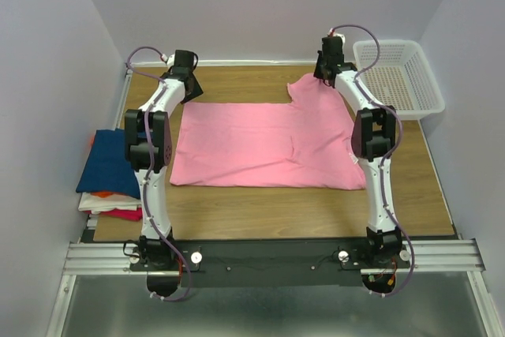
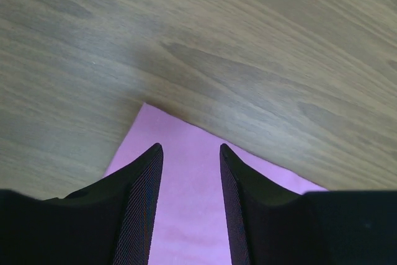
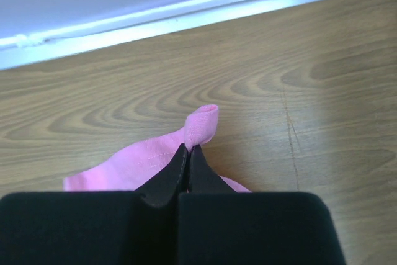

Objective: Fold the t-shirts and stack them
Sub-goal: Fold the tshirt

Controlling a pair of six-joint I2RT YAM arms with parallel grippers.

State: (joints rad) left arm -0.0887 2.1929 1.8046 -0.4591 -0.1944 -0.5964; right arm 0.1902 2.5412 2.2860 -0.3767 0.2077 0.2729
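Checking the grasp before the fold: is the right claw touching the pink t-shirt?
Touching. The right wrist view shows the right claw shut, pinching the pink t-shirt edge.

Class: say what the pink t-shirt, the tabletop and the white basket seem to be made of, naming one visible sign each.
The pink t-shirt: soft matte cloth; it lies in gentle wrinkles. The tabletop: wood or wood-look laminate, low sheen; grain lines show. The white basket: probably moulded plastic; regular mesh holes, stiff rim.

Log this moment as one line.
left tool: open over pink t-shirt corner | right tool: shut on its edge | other shirts: stacked at left
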